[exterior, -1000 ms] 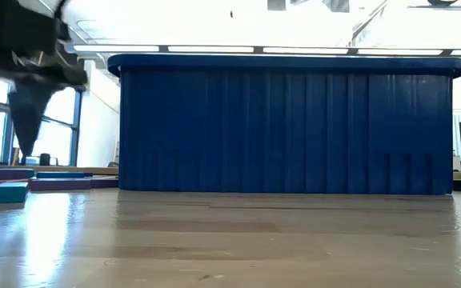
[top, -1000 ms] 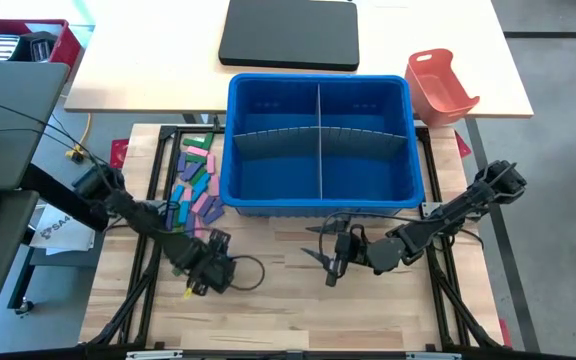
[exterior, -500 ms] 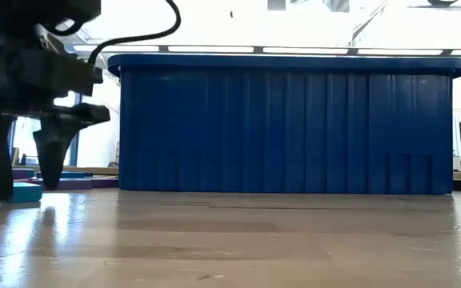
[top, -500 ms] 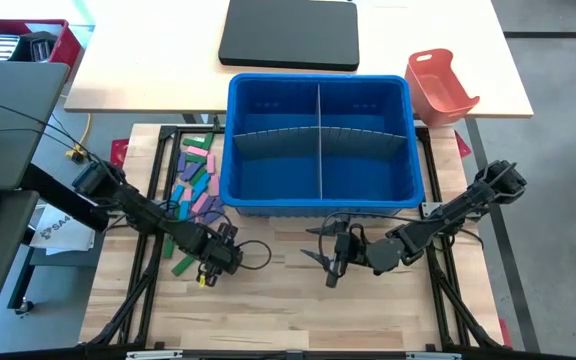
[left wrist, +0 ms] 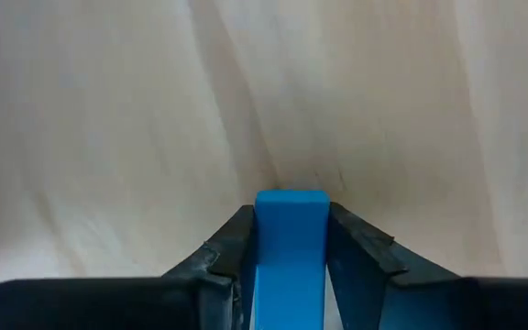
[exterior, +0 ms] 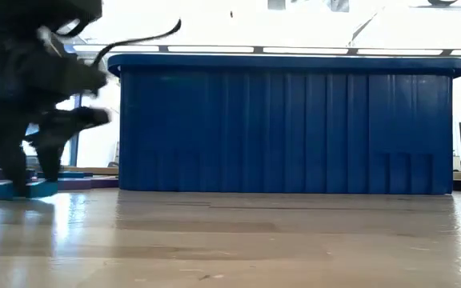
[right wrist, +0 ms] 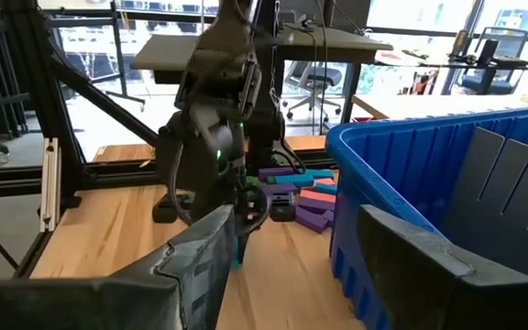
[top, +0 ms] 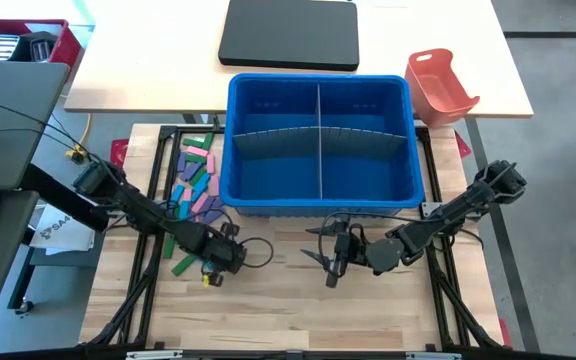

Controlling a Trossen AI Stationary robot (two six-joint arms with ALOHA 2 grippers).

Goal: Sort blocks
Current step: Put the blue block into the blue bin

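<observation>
The blocks (top: 196,182) lie in a loose pile of green, pink, purple and blue pieces on the wooden table, left of the blue bin (top: 238,150). Two green blocks lie apart, nearer the front edge. My left gripper (top: 220,256) points steeply down in front of the pile. Its fingers are shut on a blue block (left wrist: 290,240), which the gripper hides in the high view. My right gripper (top: 329,264) hangs open in front of the bin's near wall, with nothing between its fingers (right wrist: 305,266). My left gripper pinches the blue block by its two long sides (left wrist: 262,240), one finger on each. The fingers come from above, pointing steeply down, and the block's end (left wrist: 290,198) shows just past the fingertips. In the low view the block (exterior: 24,190) sits down at the table top.
The blue bin has a grey slotted divider (top: 320,140) splitting it into compartments. An orange-red tray (top: 440,85) and a black pad (top: 290,35) lie on the far table. Black frame rails (top: 153,250) run along both sides of the wooden top. Bare wood lies along the front edge.
My left gripper has moved a little toward the bin and sunk until its fingertips are at the table. Its fingers have drawn together around the blue block. My right arm has kept still.
</observation>
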